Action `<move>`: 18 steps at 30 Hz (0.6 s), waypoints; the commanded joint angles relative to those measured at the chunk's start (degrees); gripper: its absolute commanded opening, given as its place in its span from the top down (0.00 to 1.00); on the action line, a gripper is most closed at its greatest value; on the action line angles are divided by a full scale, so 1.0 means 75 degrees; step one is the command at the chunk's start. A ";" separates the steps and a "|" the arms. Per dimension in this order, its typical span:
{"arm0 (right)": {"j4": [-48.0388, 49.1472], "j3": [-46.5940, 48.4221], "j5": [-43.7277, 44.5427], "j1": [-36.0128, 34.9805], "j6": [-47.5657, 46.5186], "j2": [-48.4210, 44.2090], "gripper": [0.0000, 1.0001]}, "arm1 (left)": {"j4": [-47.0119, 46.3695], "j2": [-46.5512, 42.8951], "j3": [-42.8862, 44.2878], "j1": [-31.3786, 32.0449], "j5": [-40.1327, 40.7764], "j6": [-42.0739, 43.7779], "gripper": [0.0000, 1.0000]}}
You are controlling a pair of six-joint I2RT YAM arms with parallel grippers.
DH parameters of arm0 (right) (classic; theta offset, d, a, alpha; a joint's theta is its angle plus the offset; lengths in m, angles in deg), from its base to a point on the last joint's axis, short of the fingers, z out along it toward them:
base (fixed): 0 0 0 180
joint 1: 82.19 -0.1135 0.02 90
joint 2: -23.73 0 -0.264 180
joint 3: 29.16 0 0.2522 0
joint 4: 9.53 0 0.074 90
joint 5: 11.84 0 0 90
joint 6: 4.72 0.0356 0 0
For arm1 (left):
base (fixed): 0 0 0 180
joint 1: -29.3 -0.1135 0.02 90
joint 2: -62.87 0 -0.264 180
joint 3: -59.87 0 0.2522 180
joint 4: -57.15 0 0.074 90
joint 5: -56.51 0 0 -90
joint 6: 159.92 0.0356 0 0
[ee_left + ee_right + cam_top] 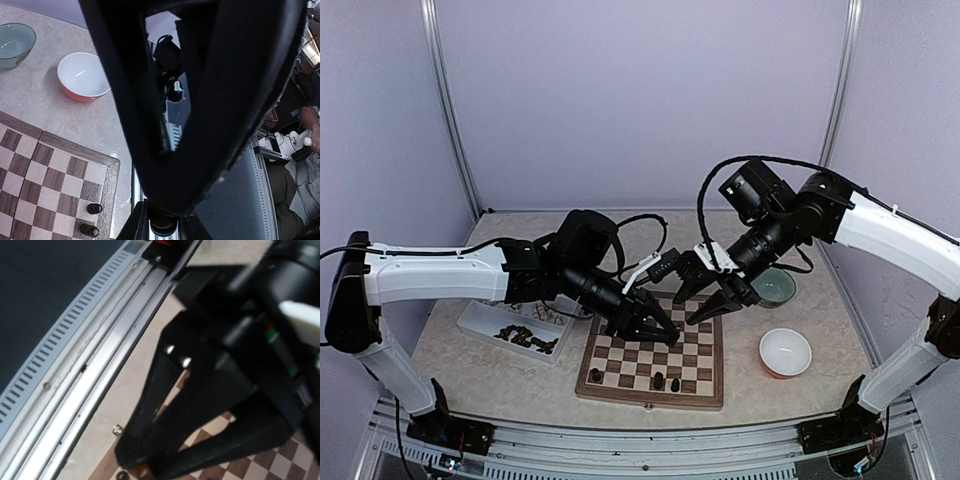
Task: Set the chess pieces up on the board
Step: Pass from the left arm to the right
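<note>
The chessboard (650, 362) lies at the near middle of the table. A few dark chess pieces (658, 380) stand along its near rows; two show in the left wrist view (94, 208). My left gripper (663, 328) hovers over the board's far part, shut on a dark brown piece (164, 225). The right wrist view shows this gripper (136, 464) with the piece (143, 472) at its tip, over the board (260, 460). My right gripper (700, 303) hangs just to the right, close by, with its fingers apart and empty. It fills much of the left wrist view (200, 100).
A white tray (480, 322) holding several dark pieces (525, 338) sits left of the board. A teal bowl (775, 287) and a white bowl with an orange outside (785, 352) stand to the right. The table's metal front rail (90, 355) is near.
</note>
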 commanded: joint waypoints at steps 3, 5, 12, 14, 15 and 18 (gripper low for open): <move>-0.0047 -0.0430 0.0284 -0.0249 -0.0227 -0.0420 0.61 | -0.0672 0.0101 0.0229 -0.0039 -0.1167 -0.0388 0.79; -0.0008 -0.0512 0.0381 -0.0279 -0.0228 -0.0450 0.60 | -0.0747 0.0137 0.0276 -0.0048 -0.1257 -0.0441 0.80; 0.0293 -0.0853 0.0123 -0.0292 -0.0116 -0.0530 0.59 | -0.0788 0.0347 0.0483 -0.0044 -0.1316 -0.0506 0.82; 0.0321 -0.0855 -0.0021 -0.0292 -0.0077 -0.0533 0.59 | -0.0781 0.0392 0.0556 -0.0051 -0.1327 -0.0530 0.82; 0.0324 -0.0846 -0.0092 -0.0292 -0.0069 -0.0533 0.59 | -0.0783 0.0423 0.0589 -0.0055 -0.1330 -0.0532 0.81; 0.0306 -0.0832 -0.0275 -0.0292 -0.0046 -0.0555 0.59 | -0.0783 0.0478 0.0629 -0.0051 -0.1310 -0.0532 0.82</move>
